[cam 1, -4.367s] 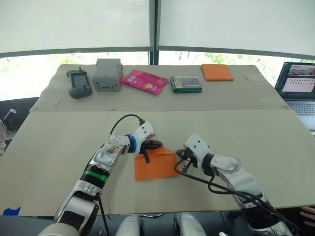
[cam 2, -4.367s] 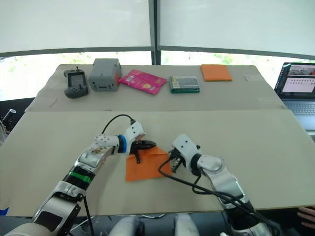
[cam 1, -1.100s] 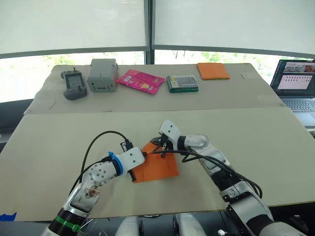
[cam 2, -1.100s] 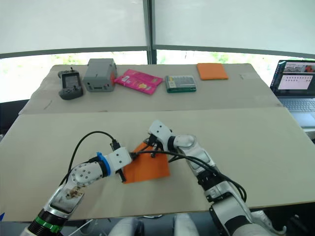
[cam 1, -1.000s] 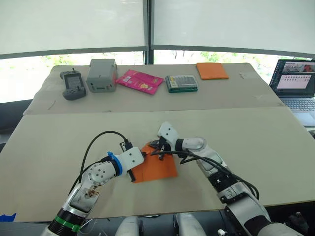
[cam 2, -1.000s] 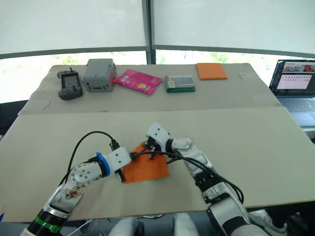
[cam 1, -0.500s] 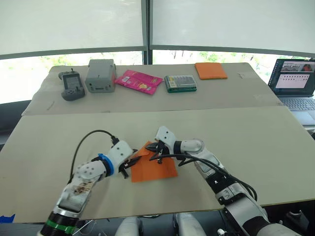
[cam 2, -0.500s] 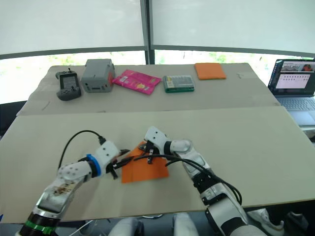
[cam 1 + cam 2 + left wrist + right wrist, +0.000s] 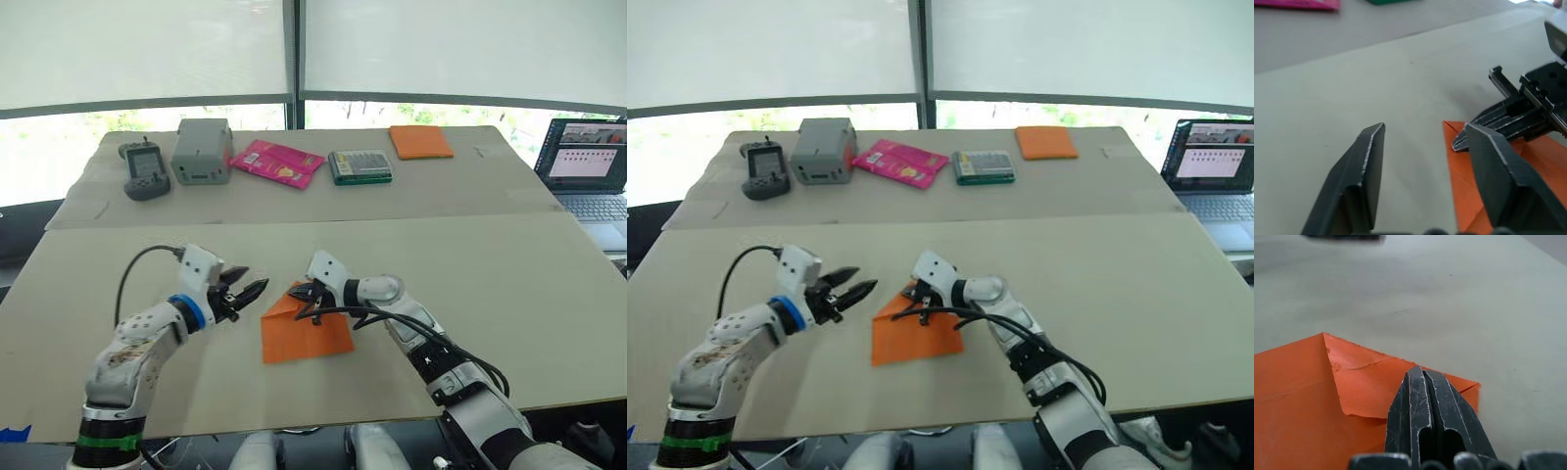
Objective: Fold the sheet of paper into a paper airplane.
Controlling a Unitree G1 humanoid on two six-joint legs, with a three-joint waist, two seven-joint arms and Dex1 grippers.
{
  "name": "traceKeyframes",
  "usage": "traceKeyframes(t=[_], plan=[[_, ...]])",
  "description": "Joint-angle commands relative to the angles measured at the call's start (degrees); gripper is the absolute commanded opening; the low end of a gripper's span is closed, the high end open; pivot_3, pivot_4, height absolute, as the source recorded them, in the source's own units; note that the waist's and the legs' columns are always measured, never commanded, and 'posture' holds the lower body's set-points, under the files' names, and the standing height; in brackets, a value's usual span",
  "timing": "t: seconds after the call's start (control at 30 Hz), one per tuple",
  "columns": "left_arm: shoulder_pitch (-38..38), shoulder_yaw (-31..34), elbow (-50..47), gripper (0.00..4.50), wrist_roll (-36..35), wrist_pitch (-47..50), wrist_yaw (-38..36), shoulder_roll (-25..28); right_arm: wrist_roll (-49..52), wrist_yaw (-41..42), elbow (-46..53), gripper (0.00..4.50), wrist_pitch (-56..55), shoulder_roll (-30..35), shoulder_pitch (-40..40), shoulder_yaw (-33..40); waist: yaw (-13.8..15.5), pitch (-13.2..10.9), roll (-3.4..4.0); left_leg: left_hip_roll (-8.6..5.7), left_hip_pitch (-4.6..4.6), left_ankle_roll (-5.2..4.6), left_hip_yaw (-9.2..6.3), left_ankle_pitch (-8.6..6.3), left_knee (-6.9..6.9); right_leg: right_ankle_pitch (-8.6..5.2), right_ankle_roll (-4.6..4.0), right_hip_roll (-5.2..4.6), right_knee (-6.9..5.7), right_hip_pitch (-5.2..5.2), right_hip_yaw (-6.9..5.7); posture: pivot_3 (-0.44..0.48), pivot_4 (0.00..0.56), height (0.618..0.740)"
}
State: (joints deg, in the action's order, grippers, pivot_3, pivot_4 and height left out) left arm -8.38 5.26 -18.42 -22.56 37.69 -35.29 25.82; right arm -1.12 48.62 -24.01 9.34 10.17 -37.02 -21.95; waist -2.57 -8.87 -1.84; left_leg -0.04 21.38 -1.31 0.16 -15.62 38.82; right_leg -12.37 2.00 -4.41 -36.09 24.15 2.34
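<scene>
The sheet of paper lies flat on the near table, bright orange, with its far left corner folded over into a slanted flap. My right gripper is shut, and its tips rest on that folded far corner. My left gripper hovers open just left of the paper, apart from it, with nothing between its fingers. In the left wrist view the right gripper lies across the paper's corner.
Along the far table stand a grey handheld device, a grey box, a pink packet, a green case and a thicker orange pad. A laptop sits at the right edge.
My left gripper has drawn back to the left, off the paper's left edge, and now stands open. The right gripper has moved over to the far corner.
</scene>
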Motion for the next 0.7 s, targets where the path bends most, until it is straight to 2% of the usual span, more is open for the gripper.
traceKeyframes(t=[0.03,0.13,0.17,0.4,0.7], plan=[[-0.11,-2.67,1.2,1.2,2.0,-1.74,1.46,-0.71,-1.8,-0.37,-2.12,0.0,0.52,0.45,1.06,-0.87,0.03,0.0,0.0,0.0,0.0,0.0,0.0,0.0,-0.01,0.0,0.0,0.0,0.0,0.0,0.0,0.0,0.15,0.74],[1.5,-4.92,2.05,0.21,3.07,-1.04,1.97,-0.88,-1.89,-0.94,-2.12,0.0,0.42,0.53,1.39,-0.73,0.03,0.0,0.0,0.0,0.0,0.0,0.0,0.0,0.0,0.0,0.0,-0.01,0.01,0.0,0.01,0.0,0.15,0.74],[2.17,-5.48,1.69,0.01,3.0,-0.61,1.96,-0.9,-1.89,-1.18,-2.01,0.0,0.52,0.57,1.5,-0.63,-0.01,0.0,0.0,0.0,0.0,0.0,-0.01,0.0,-0.01,0.0,-0.01,-0.01,0.01,0.0,0.01,0.0,0.15,0.74],[6.27,-9.61,-0.68,0.01,3.77,1.21,0.56,1.77,-1.82,-2.04,-1.25,0.0,1.09,0.67,1.74,-0.29,0.1,0.03,0.05,0.02,-0.06,0.01,-0.01,0.0,0.0,0.02,-0.03,-0.04,0.02,-0.05,0.03,0.0,0.15,0.74],[6.52,-13.65,1.29,0.01,8.19,-1.5,1.17,3.36,-0.94,-0.32,0.55,0.0,0.34,-0.24,1.2,-0.93,0.18,0.09,0.15,0.01,-0.08,0.01,0.0,0.0,-0.01,0.01,-0.04,-0.04,0.03,-0.07,0.03,0.0,0.15,0.74]])
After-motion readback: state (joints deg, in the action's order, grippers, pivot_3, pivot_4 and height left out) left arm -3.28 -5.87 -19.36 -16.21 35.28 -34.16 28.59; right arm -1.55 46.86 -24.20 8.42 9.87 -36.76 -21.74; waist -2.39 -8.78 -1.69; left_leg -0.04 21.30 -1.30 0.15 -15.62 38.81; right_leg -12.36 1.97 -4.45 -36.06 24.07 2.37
